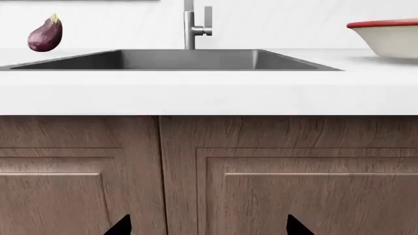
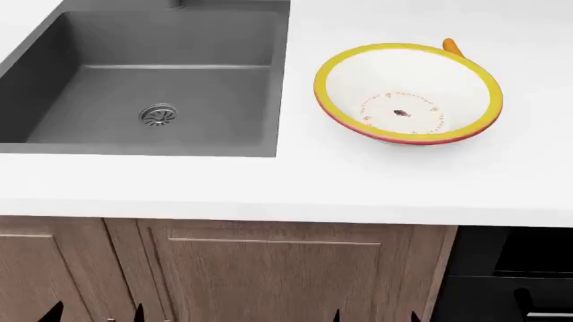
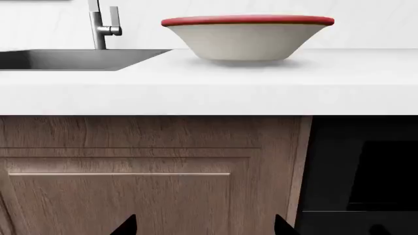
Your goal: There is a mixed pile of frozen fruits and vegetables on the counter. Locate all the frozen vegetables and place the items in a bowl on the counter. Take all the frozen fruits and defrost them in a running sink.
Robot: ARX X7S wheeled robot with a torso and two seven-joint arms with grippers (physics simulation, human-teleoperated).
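Bowl (image 2: pixel 474 80) sits empty well back from surface (image 2: pixel 296 181) front edge, right of sink (image 2: pixel 224 87). Both claws, left (image 1: pixel 204 226) and right (image 3: pixel 204 225), low by cabinet doors, spread wide, holding nothing. Eggplant (image 1: pixel 44 34) at surface's back, left of faucet (image 1: pixel 196 27). Sink dry, no pear in view: nothing sorted yet, all to do.

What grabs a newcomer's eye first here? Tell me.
The wide white bowl with its yellow rim sits empty on the plain white counter, right of the dark grey rectangular sink. A purple eggplant stands on the sink's far side. Something small and orange peeks out behind the bowl.
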